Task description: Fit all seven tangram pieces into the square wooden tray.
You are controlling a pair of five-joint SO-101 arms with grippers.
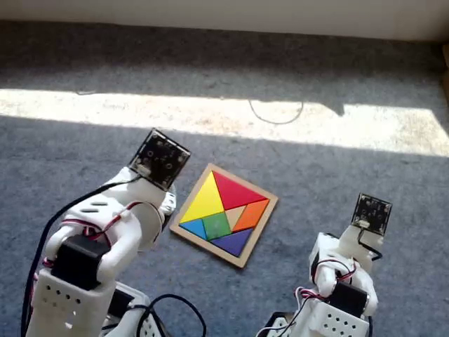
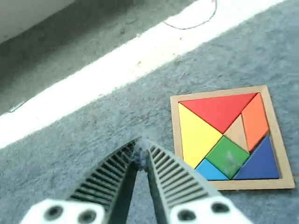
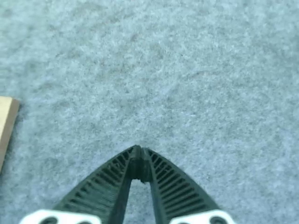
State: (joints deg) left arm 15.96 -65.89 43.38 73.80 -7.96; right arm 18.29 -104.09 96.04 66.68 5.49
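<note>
Nearest me, the left gripper [image 2: 141,151] hangs pinched closed and empty just left of the tray [image 2: 174,135]. The right gripper [image 3: 138,151], fingers [image 3: 180,186] likewise closed on nothing, hovers over the desk [image 3: 196,70] to its right. All seven tangram pieces [image 1: 224,214] look seated, so I'd only check they sit flush.

Grey carpeted desk [image 1: 365,175]: tray [image 1: 206,248] lies flat on it, thin wire [image 1: 277,123] loops farther back, in the sunlit strip.

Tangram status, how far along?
Looks done: all seven pieces, red, yellow, orange, tan, green, light blue and dark blue, lie flat in the tray, filling the square. In hand: nothing; left claw and right claw are shut and empty over the carpet beside it. Remaining: nothing visible.
</note>
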